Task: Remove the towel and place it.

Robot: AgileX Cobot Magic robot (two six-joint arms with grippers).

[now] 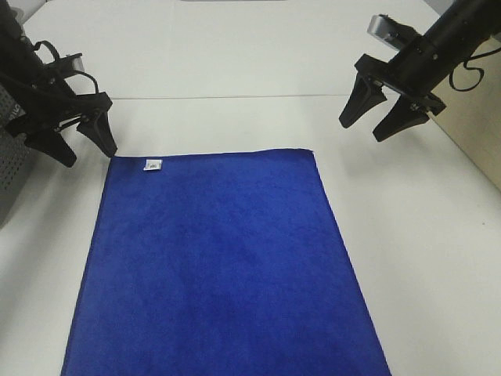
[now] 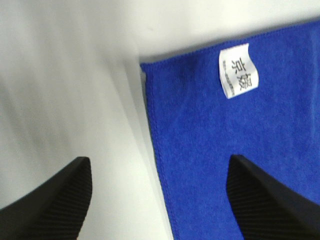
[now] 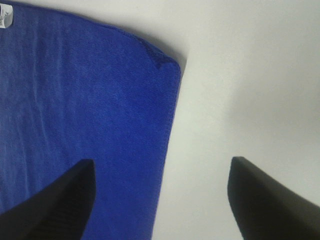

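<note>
A royal-blue towel (image 1: 223, 266) lies spread flat on a white table (image 1: 423, 251). Its near end runs out of the high camera's picture, and its small white tag (image 1: 153, 165) sits face up at the far left corner. At the table's left edge a sliver of a grey perforated basket (image 1: 5, 180) shows, partly behind the left arm and apart from the cloth. At the right edge stands a pale wooden board (image 1: 473, 133), well apart from the towel.

The left gripper (image 1: 88, 154) hangs just beyond the tagged corner, angled down and inward from the left, its two black fingers spread wide and holding nothing. The left wrist camera shows that corner and tag ahead of the gap, with one finger over bare table and the other over blue cloth.

The right gripper (image 1: 362, 131) hovers beyond the far right corner, farther from the cloth. It tilts down from the upper right, and its fingers are likewise parted and empty. Its wrist camera looks on the rounded, slightly puckered corner, with one finger above the towel and the other above the table.
</note>
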